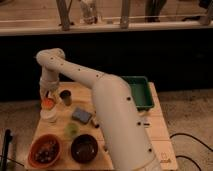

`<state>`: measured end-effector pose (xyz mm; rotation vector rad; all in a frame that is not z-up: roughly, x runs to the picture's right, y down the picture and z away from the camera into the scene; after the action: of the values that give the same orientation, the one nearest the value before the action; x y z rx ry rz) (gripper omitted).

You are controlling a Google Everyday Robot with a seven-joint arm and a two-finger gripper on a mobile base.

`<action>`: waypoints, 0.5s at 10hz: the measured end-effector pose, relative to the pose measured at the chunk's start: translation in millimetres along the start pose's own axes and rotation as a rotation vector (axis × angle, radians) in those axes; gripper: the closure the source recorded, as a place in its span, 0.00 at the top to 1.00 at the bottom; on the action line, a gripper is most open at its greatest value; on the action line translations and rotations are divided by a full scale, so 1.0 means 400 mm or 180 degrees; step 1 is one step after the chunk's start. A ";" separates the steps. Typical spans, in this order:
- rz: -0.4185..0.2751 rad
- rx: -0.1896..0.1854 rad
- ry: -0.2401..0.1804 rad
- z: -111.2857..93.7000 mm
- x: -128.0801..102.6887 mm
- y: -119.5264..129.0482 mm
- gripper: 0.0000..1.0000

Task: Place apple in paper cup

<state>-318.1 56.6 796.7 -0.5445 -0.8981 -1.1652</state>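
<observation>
Frankly, I cannot tell whether the hand [48,94] at mid-left grips the apple [47,103] over the paper cup [49,116], and off-centre it may bounce onto the counter [156,135].

Single view only. Camera is sitting high, looking down and forward across the table [159,131] toward the dark wall [150,55] and railing [150,20] behind it. The arm [115,110] is filling the near foreground, blocking mid-table. Medium range: nearly the whole tabletop is fitting in frame, near edge cropping at bottom. Gripper [48,95] is hanging at far left, just over the apple [47,103].
</observation>
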 end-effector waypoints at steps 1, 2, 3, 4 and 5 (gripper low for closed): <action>-0.0002 -0.0015 -0.0004 0.001 -0.002 -0.001 0.73; 0.0004 -0.0033 -0.0003 0.000 -0.004 0.000 0.80; 0.0016 -0.0047 -0.0002 -0.001 -0.003 0.003 0.80; 0.0025 -0.0051 0.0003 -0.003 -0.002 0.004 0.80; 0.0030 -0.0062 0.0007 -0.003 -0.003 0.002 0.80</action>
<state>-317.0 56.4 795.0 -0.5628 -0.8821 -1.1669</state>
